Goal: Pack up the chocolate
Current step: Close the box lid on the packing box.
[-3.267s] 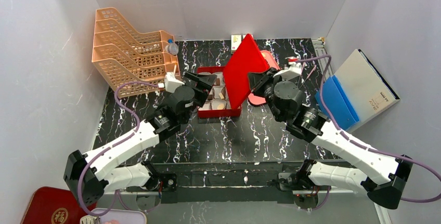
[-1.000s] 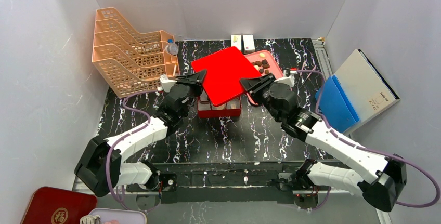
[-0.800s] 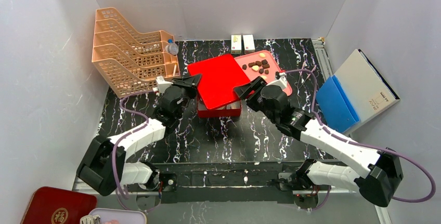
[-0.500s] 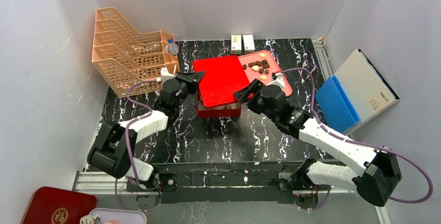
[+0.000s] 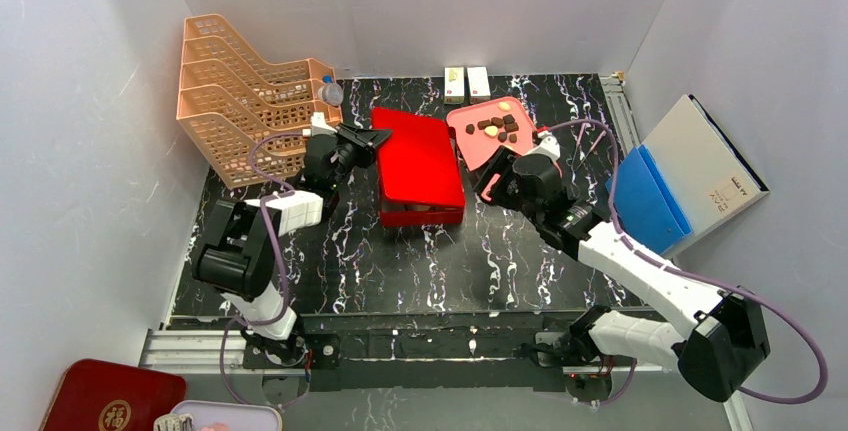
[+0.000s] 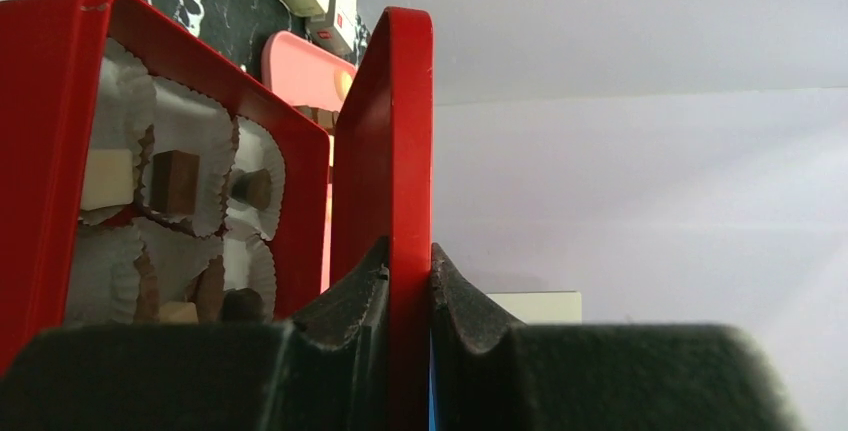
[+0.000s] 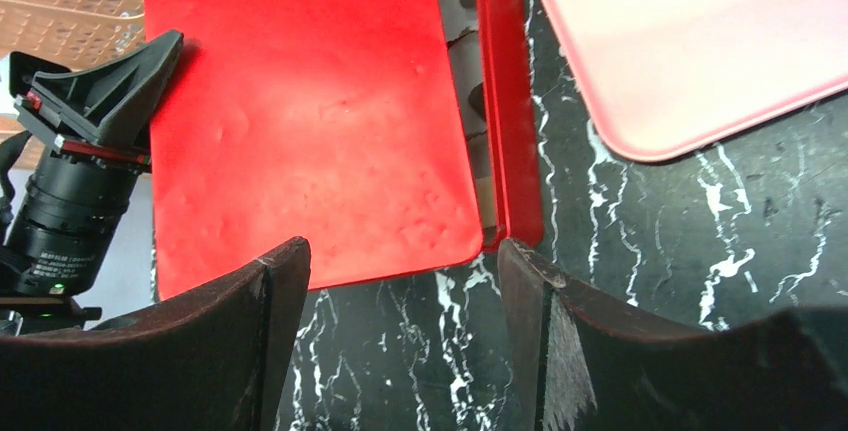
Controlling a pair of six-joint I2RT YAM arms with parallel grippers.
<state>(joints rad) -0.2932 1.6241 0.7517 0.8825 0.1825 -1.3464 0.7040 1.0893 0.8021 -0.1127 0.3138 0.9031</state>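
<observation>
The red box (image 5: 420,213) sits mid-table with its red lid (image 5: 418,156) lying over it, slightly askew. My left gripper (image 5: 378,136) is shut on the lid's left edge (image 6: 410,201); beside that edge the box's white paper cups hold chocolate (image 6: 175,181) in dark and pale pieces. More chocolate (image 5: 497,128) lies loose on the pink tray (image 5: 478,156). My right gripper (image 5: 487,183) stands open just right of the box, its jaws over bare table near the lid's corner (image 7: 440,241). A strip of the box's inside (image 7: 462,51) shows past the lid.
An orange stacked basket rack (image 5: 255,101) stands at the back left, close behind the left arm. Two small white cartons (image 5: 467,83) sit at the far edge. A blue and white folder (image 5: 685,171) leans at the right wall.
The lid has come down from a tilt to lie flat over the box. My right gripper let go of it, opened and is now lower. The left arm stretched farther out.
</observation>
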